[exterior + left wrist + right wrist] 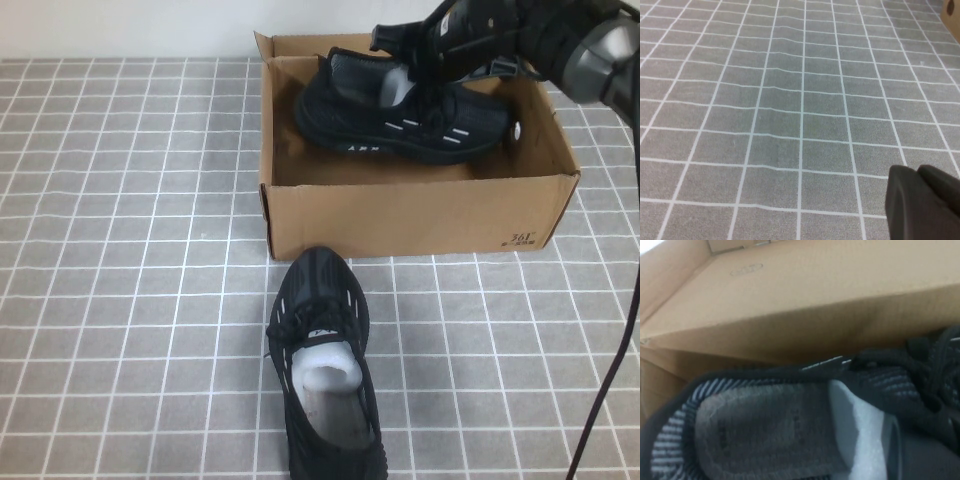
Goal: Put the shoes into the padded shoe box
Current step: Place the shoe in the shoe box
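Observation:
One black knit sneaker (pixel 400 120) is tilted inside the brown cardboard shoe box (pixel 400 215), heel to the left. My right gripper (pixel 425 75) reaches in from the upper right and is shut on this sneaker at its tongue. The right wrist view shows its grey-lined opening (pixel 765 425), the white paper stuffing (pixel 865 435) and the box's inner wall (pixel 815 300). The second sneaker (pixel 325 370) lies on the mat in front of the box, toe toward it. My left gripper (pixel 917 172) is shut and empty above bare mat, out of the high view.
The table is covered by a grey mat with a white grid (pixel 120 250). A black cable (pixel 610 400) hangs down at the right edge. A corner of the box (pixel 952 10) shows at the edge of the left wrist view.

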`<state>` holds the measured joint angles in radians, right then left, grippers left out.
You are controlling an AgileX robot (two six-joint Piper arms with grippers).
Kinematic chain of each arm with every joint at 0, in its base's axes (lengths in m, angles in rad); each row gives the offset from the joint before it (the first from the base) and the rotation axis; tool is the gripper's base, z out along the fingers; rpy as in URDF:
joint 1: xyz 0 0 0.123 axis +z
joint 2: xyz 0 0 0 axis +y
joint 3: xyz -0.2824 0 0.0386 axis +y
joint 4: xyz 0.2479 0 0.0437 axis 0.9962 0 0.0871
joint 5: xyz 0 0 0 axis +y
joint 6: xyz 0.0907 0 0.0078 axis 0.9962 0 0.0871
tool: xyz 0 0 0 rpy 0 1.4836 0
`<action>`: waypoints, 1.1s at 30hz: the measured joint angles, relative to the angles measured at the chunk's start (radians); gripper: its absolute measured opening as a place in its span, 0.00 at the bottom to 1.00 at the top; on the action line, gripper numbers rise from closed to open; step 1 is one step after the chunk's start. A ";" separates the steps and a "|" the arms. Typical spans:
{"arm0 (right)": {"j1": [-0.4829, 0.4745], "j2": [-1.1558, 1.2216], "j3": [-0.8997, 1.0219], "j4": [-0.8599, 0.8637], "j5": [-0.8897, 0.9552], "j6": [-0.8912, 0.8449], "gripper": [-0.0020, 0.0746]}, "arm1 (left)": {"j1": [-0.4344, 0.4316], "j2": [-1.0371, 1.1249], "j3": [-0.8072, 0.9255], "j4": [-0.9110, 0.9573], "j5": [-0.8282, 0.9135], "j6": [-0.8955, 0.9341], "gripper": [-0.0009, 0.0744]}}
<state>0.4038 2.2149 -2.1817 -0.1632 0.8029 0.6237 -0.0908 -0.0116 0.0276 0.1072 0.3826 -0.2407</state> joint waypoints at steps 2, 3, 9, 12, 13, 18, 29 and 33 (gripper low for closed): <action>0.000 0.010 0.000 -0.002 -0.009 0.002 0.05 | 0.000 0.000 0.000 0.000 0.000 0.000 0.01; 0.000 0.015 0.000 -0.002 -0.014 0.002 0.05 | 0.000 0.000 0.000 0.000 0.000 0.000 0.01; 0.000 0.047 0.000 -0.018 -0.053 0.004 0.05 | 0.000 0.000 0.000 0.000 0.000 0.000 0.01; 0.000 0.054 0.000 -0.027 -0.067 0.004 0.05 | 0.000 0.000 0.000 0.000 0.000 0.000 0.01; 0.000 0.054 0.000 -0.028 -0.069 0.004 0.05 | 0.000 0.000 0.000 0.000 0.000 0.000 0.01; 0.000 0.064 0.000 -0.038 -0.078 0.004 0.05 | 0.000 0.000 0.000 0.000 0.000 0.000 0.01; 0.002 0.062 0.000 -0.060 -0.094 -0.075 0.18 | 0.000 0.000 0.000 0.000 0.000 0.000 0.01; 0.002 0.037 0.000 -0.068 -0.105 -0.119 0.31 | 0.000 0.000 0.000 0.000 0.000 0.000 0.01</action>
<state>0.4060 2.2516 -2.1817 -0.2313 0.6977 0.5045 -0.0908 -0.0116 0.0276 0.1072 0.3826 -0.2407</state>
